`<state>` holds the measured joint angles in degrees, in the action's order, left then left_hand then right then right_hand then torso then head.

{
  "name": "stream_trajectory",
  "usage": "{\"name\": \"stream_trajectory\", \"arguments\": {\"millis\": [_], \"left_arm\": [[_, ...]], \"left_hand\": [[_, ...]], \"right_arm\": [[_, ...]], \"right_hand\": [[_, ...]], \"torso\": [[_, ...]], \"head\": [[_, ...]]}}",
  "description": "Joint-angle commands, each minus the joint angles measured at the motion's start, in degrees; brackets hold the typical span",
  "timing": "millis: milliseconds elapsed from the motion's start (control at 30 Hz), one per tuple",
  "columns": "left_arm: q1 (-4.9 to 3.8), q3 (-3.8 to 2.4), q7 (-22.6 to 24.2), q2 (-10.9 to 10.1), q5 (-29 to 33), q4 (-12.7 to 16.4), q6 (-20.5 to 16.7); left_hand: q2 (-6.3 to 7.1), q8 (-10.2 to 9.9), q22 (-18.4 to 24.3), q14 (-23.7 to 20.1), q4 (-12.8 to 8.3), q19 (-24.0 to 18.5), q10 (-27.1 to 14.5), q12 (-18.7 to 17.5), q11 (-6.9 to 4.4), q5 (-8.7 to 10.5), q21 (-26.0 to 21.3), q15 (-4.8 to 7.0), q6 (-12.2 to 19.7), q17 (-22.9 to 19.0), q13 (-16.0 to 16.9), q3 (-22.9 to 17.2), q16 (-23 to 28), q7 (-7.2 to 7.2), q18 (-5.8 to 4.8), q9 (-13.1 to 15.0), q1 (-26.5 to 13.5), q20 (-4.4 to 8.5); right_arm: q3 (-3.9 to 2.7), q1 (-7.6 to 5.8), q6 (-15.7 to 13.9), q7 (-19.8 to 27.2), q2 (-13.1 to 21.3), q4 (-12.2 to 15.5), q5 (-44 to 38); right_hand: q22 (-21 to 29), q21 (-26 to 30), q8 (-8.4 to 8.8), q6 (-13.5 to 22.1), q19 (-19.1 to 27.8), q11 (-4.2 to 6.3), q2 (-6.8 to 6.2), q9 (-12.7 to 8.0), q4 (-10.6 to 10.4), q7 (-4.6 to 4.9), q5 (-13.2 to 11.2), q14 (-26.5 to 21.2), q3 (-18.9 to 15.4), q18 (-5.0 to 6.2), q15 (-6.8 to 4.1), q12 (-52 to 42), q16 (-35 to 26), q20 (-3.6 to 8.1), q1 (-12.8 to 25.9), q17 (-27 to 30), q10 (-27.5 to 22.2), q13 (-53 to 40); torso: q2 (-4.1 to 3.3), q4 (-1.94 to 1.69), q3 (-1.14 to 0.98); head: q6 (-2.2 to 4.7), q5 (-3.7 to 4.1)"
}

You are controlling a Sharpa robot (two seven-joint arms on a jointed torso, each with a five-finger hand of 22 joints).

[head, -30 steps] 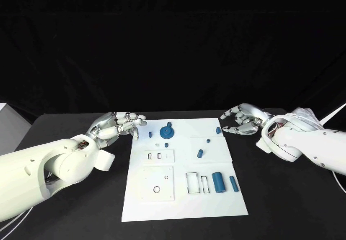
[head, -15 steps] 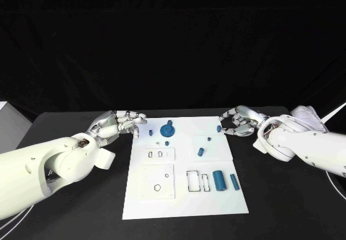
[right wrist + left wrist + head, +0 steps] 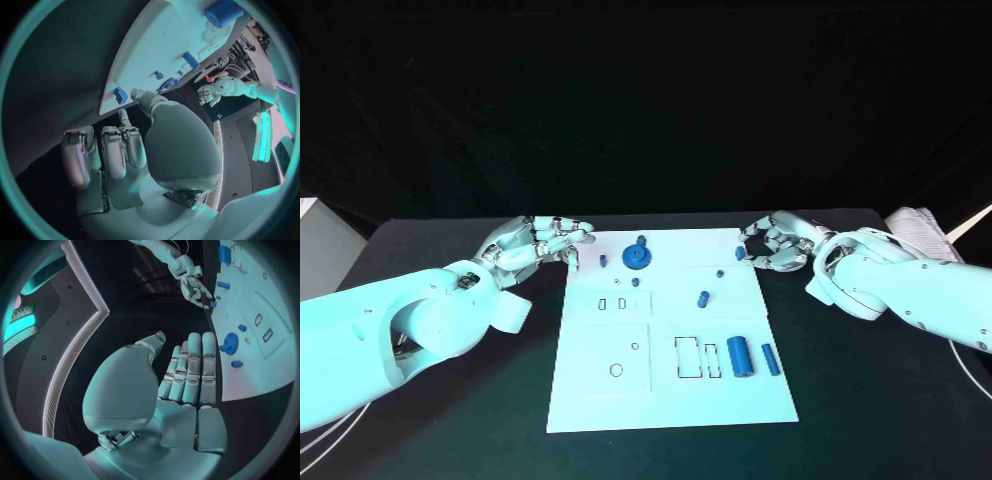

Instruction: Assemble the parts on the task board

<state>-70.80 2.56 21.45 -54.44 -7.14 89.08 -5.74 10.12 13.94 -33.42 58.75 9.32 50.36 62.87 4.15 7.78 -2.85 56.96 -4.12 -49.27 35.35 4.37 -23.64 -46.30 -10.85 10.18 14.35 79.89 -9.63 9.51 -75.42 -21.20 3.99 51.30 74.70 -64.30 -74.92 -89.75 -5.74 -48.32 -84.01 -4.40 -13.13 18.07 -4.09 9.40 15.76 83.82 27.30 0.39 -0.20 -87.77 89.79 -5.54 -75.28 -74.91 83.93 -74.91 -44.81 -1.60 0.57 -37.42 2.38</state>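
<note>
With the small blue plastic parts [image 3: 738, 355] lying loose on the flat white task board [image 3: 733, 400] in the middle of the black worktop [image 3: 877, 400], the left robot hand [image 3: 542, 243] and right robot hand [image 3: 779, 242] flank its far corners, fingers loosely curled and empty, probably poised to reach in.

I see two smooth white arms with bulbous, rounded shells. Each ends in a silver segmented hand: left hand [image 3: 538, 243], right hand [image 3: 777, 242]. The finger links are metallic, with dark seams between segments. Red and dark wiring shows at an opening near the left wrist.
</note>
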Motion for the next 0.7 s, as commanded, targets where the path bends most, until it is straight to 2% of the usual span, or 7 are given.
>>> {"name": "stream_trajectory", "arguments": {"millis": [33, 200, 700], "left_arm": [[-0.01, -0.03, 0.34, 0.04, -0.20, 0.08, 0.85], [-0.01, -0.03, 0.29, 0.01, -0.20, 0.05, 0.80], [-0.01, -0.03, 0.13, -0.05, -0.21, 0.03, 0.63]], "left_hand": [[-0.34, 0.11, 0.09, 0.22, -0.11, -0.32, -0.32, 0.09, 0.09, 0.01, 0.39, 0.21, -0.20, -0.07, -0.01, 0.23, 0.25, -0.38, 0.38, 0.05, 0.00, 0.10], [-0.39, 0.09, 0.10, 0.22, -0.13, -0.32, -0.39, 0.06, 0.12, 0.01, 0.40, 0.20, -0.17, -0.07, -0.02, 0.19, 0.26, -0.41, 0.38, 0.05, 0.07, 0.09], [-0.46, 0.05, 0.10, 0.23, -0.15, -0.31, -0.46, 0.03, 0.15, 0.01, 0.41, 0.18, -0.12, -0.07, -0.03, 0.16, 0.25, -0.46, 0.37, 0.05, 0.12, 0.09]], "right_arm": [[-0.01, 0.07, 0.62, -0.79, -0.51, -0.68, -0.79], [-0.01, 0.36, 0.41, -0.50, -1.20, -1.44, -0.15], [-0.02, 0.87, 0.90, -0.44, -2.50, -2.60, 0.26]], "right_hand": [[-15.08, -0.25, -0.14, -0.14, -5.99, -0.39, 0.58, -0.08, 0.31, 0.17, 0.03, 6.18, 0.33, -0.39, 0.05, 0.14, 0.21, -0.25, -0.46, -15.09, 3.91, -12.97], [-15.08, -0.25, -0.39, -0.52, -5.99, -0.48, 1.19, -0.13, 0.10, 0.31, 0.31, 6.18, 0.71, -0.39, 0.13, 0.10, 0.21, -0.28, -0.12, -15.09, 3.95, -13.01], [-15.08, -0.25, -1.70, -2.83, -5.99, -0.56, 1.75, -0.04, 0.24, 0.36, 0.63, 6.18, 1.58, -0.39, 0.09, -0.34, 0.21, -0.30, 0.39, -15.09, 4.36, -13.40]], "torso": [[0.04, -0.17, 0.00], [-0.09, -0.25, -0.15], [-0.02, -0.18, -0.13]], "head": [[-0.15, -0.06], [-0.16, -0.04], [-0.68, -0.23]]}}
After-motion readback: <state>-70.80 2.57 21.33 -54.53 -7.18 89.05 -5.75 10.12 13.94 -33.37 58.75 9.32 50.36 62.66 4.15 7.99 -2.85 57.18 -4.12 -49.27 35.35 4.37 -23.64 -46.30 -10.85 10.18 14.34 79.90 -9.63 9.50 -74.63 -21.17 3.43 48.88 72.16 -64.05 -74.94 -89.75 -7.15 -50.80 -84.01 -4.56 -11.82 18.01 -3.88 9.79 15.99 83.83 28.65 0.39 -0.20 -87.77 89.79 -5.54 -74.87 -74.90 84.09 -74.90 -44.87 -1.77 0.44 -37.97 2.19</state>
